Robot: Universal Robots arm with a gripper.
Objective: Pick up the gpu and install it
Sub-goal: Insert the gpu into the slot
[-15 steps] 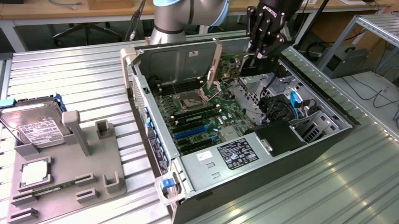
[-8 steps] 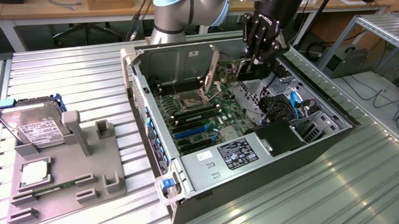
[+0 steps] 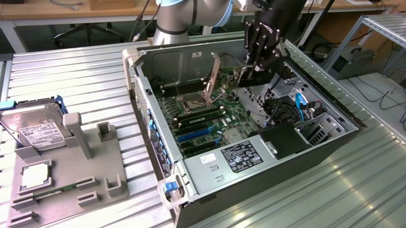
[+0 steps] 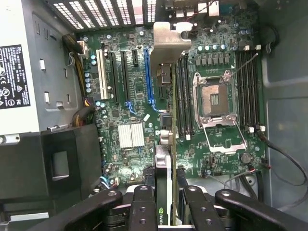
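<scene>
1. Arm [image 3: 172, 21]: silver-grey rounded tube body, pale blue joint cap [image 3: 219, 13].
2. Hand [image 3: 255, 76]: black, boxy, hinged linkage bars, small white lettering on the side.
3. Fingers [image 4: 143, 208]: matte black, flat bars, round screw heads and pivot pins on each.

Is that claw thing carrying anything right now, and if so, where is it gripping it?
Yes: the gripper holds the gpu, pinching its flat faces at the end away from its silver bracket.
</scene>
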